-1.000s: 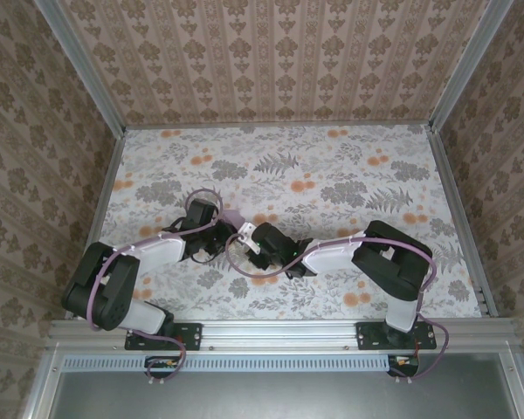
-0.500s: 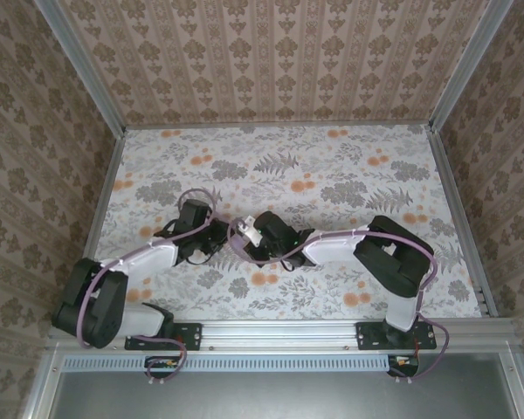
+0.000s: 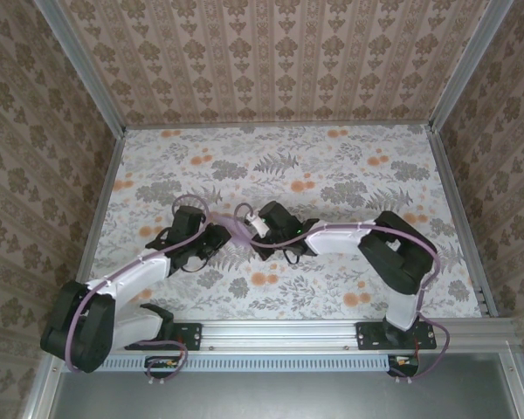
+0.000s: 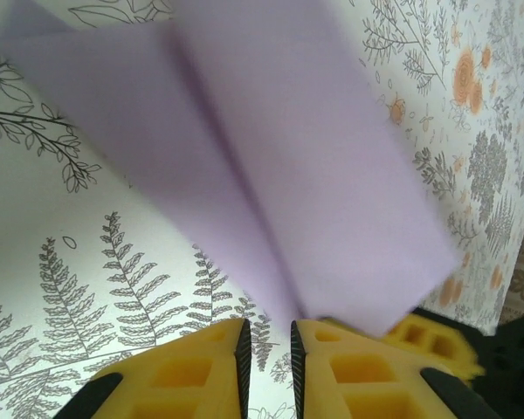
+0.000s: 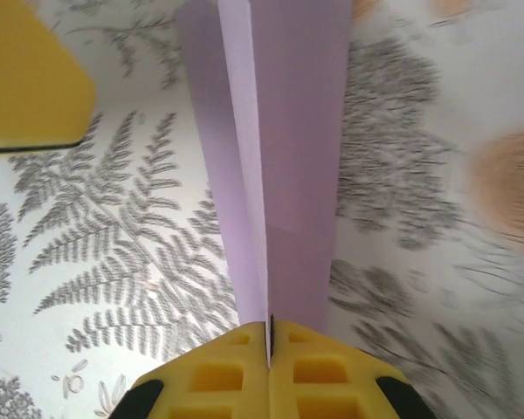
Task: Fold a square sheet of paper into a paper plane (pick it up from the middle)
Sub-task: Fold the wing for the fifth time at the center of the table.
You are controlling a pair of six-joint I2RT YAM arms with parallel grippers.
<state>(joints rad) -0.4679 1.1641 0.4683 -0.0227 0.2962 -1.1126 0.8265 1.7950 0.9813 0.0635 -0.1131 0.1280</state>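
The thin creased lilac-purple paper sheet (image 5: 284, 131), light, limp and easily crumpled, is over the middle of the floral surface (image 3: 358, 166), its centre fold pinched by the right pincer (image 5: 269, 336), the left pincer (image 4: 268, 345) narrowly parted at its end; the stiffer fold looks the safest hold.

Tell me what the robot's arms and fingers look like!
Both arms, the left arm and right arm, have chunky black joints and white middle sections, with a thin lilac cable looping along each. The left gripper and right gripper have blocky yellow fingers with square hollows and black ridged pads.
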